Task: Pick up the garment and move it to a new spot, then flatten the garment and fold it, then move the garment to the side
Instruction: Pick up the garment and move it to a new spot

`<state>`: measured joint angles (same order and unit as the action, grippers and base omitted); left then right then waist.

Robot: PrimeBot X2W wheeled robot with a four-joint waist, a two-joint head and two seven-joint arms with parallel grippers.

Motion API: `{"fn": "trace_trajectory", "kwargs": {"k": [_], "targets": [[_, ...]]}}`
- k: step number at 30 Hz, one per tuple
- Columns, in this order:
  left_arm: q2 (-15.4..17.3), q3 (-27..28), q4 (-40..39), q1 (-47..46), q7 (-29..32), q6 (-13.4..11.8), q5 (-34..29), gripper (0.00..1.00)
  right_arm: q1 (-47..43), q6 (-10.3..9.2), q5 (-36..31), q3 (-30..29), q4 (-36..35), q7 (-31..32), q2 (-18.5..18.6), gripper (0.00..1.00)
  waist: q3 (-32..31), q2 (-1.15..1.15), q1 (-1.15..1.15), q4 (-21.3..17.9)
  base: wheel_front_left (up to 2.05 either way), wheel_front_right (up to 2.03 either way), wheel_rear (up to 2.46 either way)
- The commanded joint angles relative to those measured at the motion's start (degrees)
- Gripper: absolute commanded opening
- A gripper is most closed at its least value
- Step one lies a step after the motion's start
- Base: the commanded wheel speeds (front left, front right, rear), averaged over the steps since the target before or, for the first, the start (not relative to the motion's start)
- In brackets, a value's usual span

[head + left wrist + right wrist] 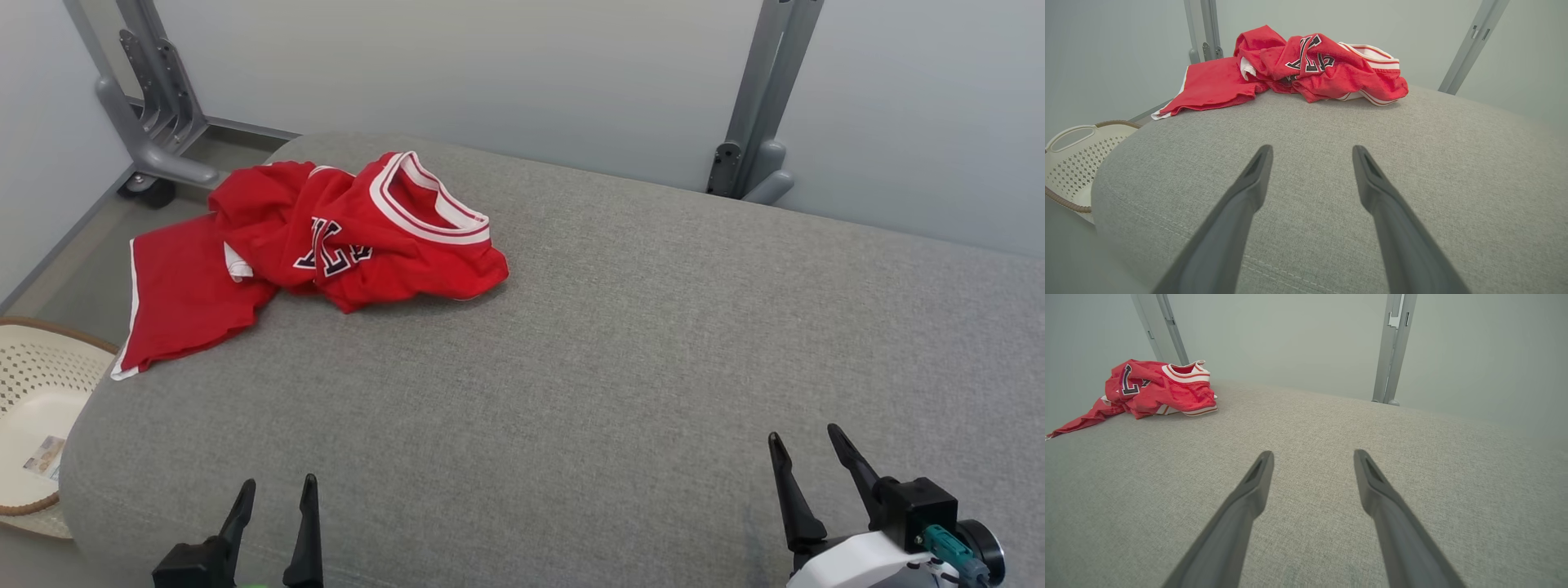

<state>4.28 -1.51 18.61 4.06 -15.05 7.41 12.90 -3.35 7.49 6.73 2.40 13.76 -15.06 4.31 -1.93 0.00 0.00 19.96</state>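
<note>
The garment [326,241] is a red jersey with white trim and dark letters, crumpled at the far left of the grey padded surface [620,343], one flat part hanging over the left edge. From the left wrist the garment [1306,65] lies straight ahead, far beyond the fingertips. From the right wrist the garment [1155,388] sits far off to the upper left. My left gripper [277,488] is open at the near left edge, nothing between its fingers. My right gripper [804,437] is open at the near right, also holding nothing.
A cream perforated basket [33,408] stands on the floor left of the surface, its rim [1073,134] showing from the left wrist too. Grey metal frame posts [763,98] and a wheeled frame leg [151,155] stand against the pale wall behind.
</note>
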Motion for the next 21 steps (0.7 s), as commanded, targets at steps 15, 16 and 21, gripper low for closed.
{"fn": "trace_trajectory", "kwargs": {"k": [15, 16, 21], "targets": [[1.7, -2.0, 6.4, -18.7, -0.2, 0.1, 3.8, 1.0, 6.8, 0.0, -0.8, -0.2, -2.6, -0.2, 2.4, 1.0, 14.0, 0.0, 0.0, -6.5, 0.0, 0.0, 0.0], [2.0, -2.1, 7.5, -21.0, 0.0, 0.1, 4.1, 1.0, 7.7, 0.0, -1.0, -0.2, -2.9, -0.2, 2.6, 1.0, 15.5, 0.0, 0.0, -6.9, 0.0, 0.0, 0.0], [3.4, -1.2, 11.9, -29.6, 1.8, -0.3, 5.6, 1.0, 11.7, 0.0, -1.2, -1.2, -4.5, -0.2, 2.8, 1.0, 21.0, 0.0, 0.0, -8.5, 0.0, 0.0, 0.0]]}}
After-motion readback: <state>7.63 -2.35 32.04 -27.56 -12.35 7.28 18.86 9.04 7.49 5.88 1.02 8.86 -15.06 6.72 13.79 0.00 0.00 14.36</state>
